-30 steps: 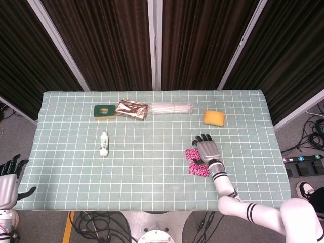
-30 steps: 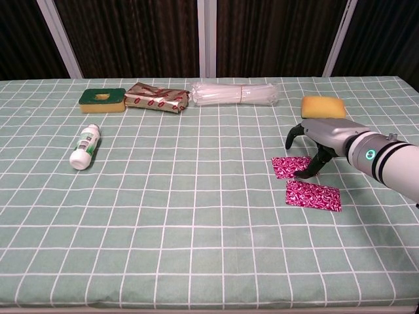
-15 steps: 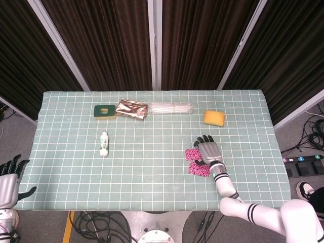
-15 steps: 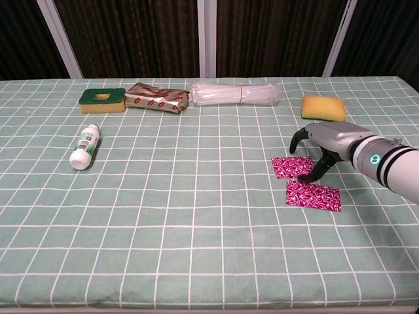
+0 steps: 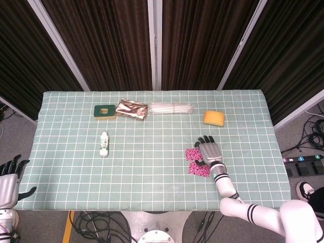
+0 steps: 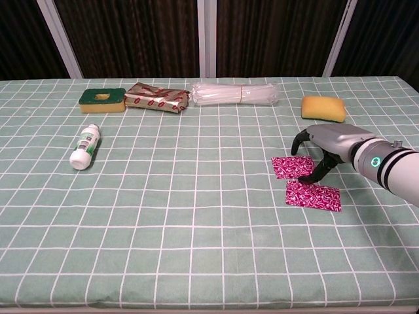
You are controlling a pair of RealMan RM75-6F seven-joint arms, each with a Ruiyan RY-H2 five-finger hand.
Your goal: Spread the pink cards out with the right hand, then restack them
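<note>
On the near right part of the bench [image 6: 196,275], covered in a green checked cloth, two pink cards lie flat and apart. The nearer pink card [image 6: 313,195] lies free, just in front of the right robot hand [image 6: 325,145]. The farther pink card [image 6: 292,167] sits right behind it, and the hand arches over its right edge, dark thumb tip at the card's near edge, the other fingertips at its far edge; whether they touch it cannot be told. The fingers are curved and spread, holding nothing. In the head view the same hand [image 5: 208,151] lies just right of both cards. The left robot hand [image 5: 7,178] hangs off the bench's near left corner, fingers apart and empty.

Further back on the left lies a white bottle [image 6: 85,146]. Along the far edge, left to right, sit a green sponge [image 6: 102,99], a shiny foil packet [image 6: 156,97], a clear plastic bundle [image 6: 234,93] and a yellow sponge [image 6: 323,108].
</note>
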